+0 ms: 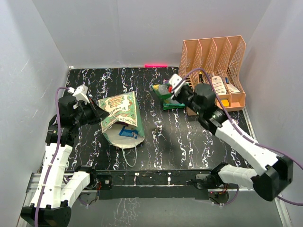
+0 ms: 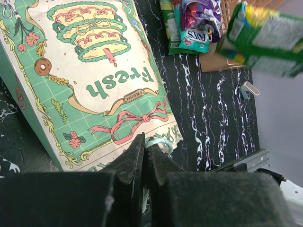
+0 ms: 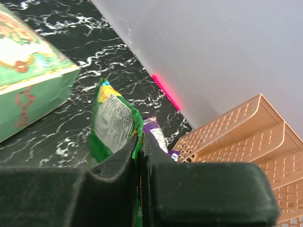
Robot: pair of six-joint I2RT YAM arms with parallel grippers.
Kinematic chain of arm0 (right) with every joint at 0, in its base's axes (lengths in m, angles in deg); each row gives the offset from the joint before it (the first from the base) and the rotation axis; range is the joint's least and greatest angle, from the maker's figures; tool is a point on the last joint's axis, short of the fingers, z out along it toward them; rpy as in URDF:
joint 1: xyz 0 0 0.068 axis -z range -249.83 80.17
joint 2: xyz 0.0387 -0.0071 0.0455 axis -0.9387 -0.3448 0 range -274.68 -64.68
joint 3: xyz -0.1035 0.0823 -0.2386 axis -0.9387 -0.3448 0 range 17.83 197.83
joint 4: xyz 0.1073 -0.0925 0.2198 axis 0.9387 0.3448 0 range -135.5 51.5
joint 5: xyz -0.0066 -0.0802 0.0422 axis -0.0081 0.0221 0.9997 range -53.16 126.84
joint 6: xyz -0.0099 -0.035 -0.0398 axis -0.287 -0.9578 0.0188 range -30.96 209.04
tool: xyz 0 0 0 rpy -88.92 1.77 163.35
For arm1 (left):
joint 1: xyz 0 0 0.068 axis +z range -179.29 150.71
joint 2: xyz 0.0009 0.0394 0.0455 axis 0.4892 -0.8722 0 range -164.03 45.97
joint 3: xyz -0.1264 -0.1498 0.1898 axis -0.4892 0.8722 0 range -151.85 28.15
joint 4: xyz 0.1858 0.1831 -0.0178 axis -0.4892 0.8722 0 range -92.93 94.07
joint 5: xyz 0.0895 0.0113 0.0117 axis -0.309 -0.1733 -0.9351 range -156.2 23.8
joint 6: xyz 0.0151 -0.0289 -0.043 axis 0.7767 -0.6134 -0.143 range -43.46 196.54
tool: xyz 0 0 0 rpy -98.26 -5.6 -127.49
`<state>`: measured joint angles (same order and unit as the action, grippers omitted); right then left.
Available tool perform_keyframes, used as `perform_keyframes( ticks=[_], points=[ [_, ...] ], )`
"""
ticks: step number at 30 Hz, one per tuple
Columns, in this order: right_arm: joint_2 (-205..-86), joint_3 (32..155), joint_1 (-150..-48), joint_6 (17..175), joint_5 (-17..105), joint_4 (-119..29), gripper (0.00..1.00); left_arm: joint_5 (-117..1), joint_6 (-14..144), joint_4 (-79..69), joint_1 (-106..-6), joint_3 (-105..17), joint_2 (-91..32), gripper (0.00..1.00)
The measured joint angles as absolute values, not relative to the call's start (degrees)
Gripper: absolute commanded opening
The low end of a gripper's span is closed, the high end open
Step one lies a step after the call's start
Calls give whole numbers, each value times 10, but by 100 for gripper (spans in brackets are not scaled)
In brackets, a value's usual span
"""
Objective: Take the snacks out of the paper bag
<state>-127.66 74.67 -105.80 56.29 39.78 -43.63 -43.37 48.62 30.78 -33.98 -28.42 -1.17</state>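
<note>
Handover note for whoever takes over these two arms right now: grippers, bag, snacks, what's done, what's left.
The left gripper is shut on the paper bag's edge; the bag lies on its side.
The right gripper is shut on a green packet, near the pile.
Done: several snacks piled in front of the peach organizer.
Left: drop the green packet, then fetch the blue packet showing in the bag's mouth; more may be hidden inside.

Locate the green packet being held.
Top view: the green packet is in the right gripper, by the snack pile right of centre, beside the peach organizer.
</note>
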Motion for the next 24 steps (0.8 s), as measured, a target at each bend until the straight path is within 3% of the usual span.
perform_keyframes(
  ticks=[12, 24],
  points=[
    [-1515, 935, -914, 572, 541, -531, 7, -433, 487, 311, -340, -284, -12, 0],
    [-1620, 983, -852, 499, 535, -526, 7, -433, 495, 317, -340, -285, -20, 0]
  ],
)
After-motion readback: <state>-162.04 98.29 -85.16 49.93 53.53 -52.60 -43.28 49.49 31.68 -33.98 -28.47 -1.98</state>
